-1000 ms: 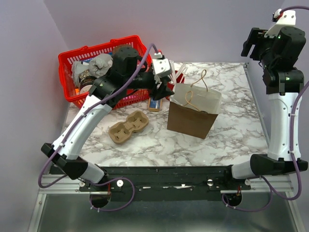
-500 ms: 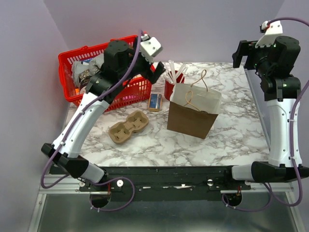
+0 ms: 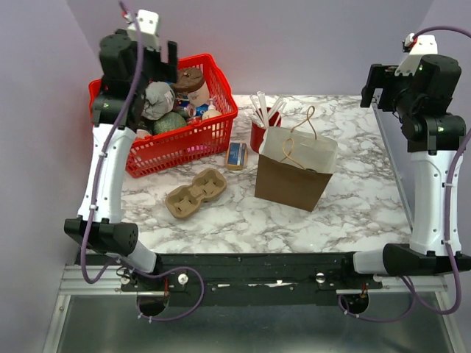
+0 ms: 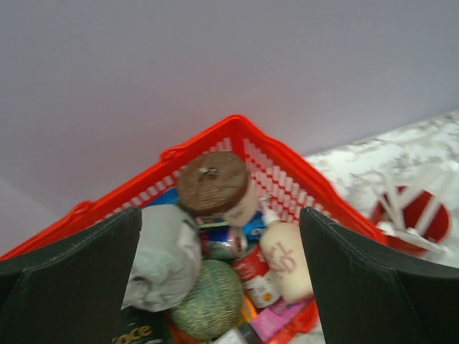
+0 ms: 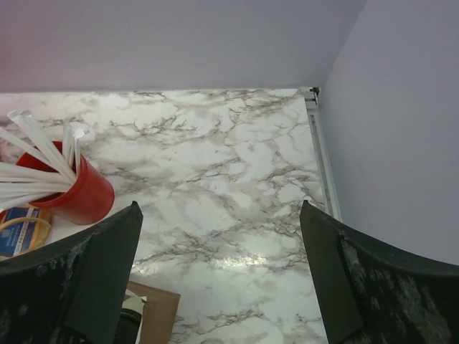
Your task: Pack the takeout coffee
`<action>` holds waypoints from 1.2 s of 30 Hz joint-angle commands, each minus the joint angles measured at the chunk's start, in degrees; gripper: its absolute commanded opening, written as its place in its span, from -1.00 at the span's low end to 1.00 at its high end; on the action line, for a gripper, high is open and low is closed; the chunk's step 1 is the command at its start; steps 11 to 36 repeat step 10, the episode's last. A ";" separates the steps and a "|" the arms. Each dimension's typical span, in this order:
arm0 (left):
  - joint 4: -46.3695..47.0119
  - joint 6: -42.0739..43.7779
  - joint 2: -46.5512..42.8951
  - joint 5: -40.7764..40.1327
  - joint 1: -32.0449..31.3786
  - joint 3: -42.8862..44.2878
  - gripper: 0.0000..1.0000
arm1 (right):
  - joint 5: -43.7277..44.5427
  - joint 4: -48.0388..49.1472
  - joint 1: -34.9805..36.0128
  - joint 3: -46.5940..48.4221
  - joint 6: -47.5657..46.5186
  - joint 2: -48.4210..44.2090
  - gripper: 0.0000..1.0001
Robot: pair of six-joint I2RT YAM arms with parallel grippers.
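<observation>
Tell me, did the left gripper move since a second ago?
Yes. The left gripper swung left, away from the red cup, to the red basket's back corner.

This looks like a robotics lab test cell rather than a real shop. Plain lilac walls (image 3: 309,44) box in a marble-patterned table (image 3: 353,206). Two robot arms (image 3: 110,169) are bolted to a black rail (image 3: 250,262) at its near edge, with a red shopping basket (image 3: 184,143) and a paper bag (image 3: 291,184) set out.

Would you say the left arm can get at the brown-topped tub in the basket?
Probably yes: the tub lies uncovered atop the basket pile, and the open left gripper hovers near it.
</observation>
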 commanded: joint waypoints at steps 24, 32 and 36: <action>3.26 -10.05 2.10 5.26 14.91 -1.27 0.97 | -1.31 -2.61 -0.37 20.62 2.04 12.16 0.99; 3.26 -10.05 2.10 5.26 14.91 -1.27 0.97 | -1.31 -2.61 -0.37 20.62 2.04 12.16 0.99; 3.26 -10.05 2.10 5.26 14.91 -1.27 0.97 | -1.31 -2.61 -0.37 20.62 2.04 12.16 0.99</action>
